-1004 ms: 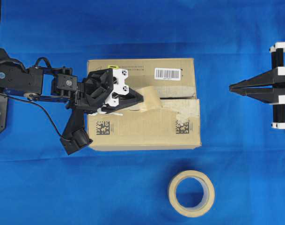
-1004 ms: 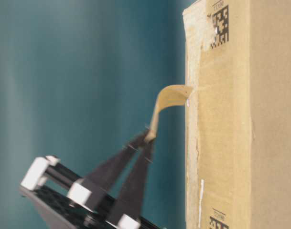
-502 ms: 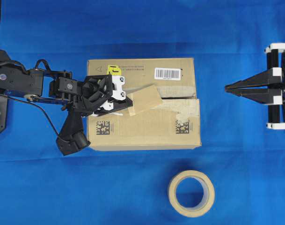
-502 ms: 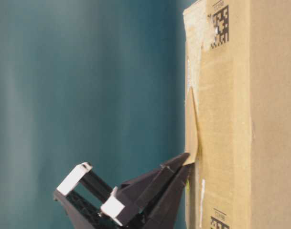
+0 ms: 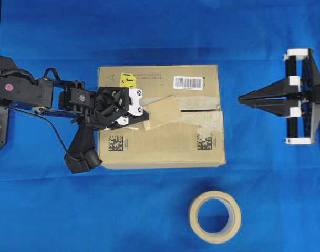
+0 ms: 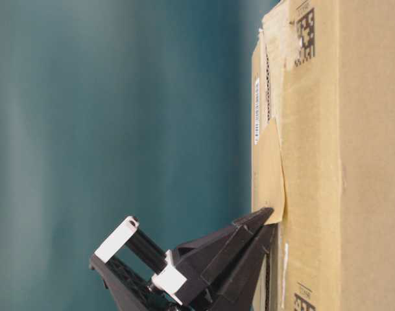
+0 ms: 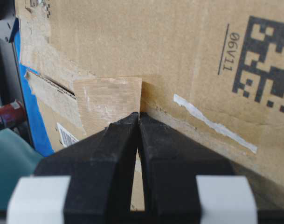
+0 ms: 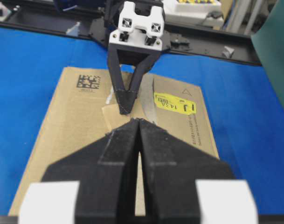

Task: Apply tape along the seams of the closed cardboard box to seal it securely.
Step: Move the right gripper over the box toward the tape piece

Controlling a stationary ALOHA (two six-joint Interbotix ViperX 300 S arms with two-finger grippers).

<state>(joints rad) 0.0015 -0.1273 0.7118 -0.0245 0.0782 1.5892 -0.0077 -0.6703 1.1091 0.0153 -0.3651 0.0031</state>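
Observation:
The cardboard box [image 5: 160, 144] lies in the middle of the blue table, its flaps closed. A short tan piece of tape [image 5: 162, 112] lies slanted and nearly flat across the seam [image 5: 202, 111] left of centre. My left gripper [image 5: 144, 119] reaches in over the box's left end. It is shut, tips down on the box top, pinching the tape's near end [image 7: 109, 100]. The table-level view shows the tape [image 6: 270, 172] against the box top above the left gripper [image 6: 268, 217]. My right gripper [image 5: 241, 98] hovers shut and empty, off the box's right end, pointing at it.
A beige tape roll [image 5: 215, 216] lies flat in front of the box. Pale old tape remnants [image 5: 209, 122] cover the seam's right part. A yellow sticker [image 5: 127, 80] and a white barcode label [image 5: 187, 82] sit along the far flap.
The tape arched up from the box a second ago; my left gripper drew back left and down, laying it flat. My right gripper moved left toward the box.

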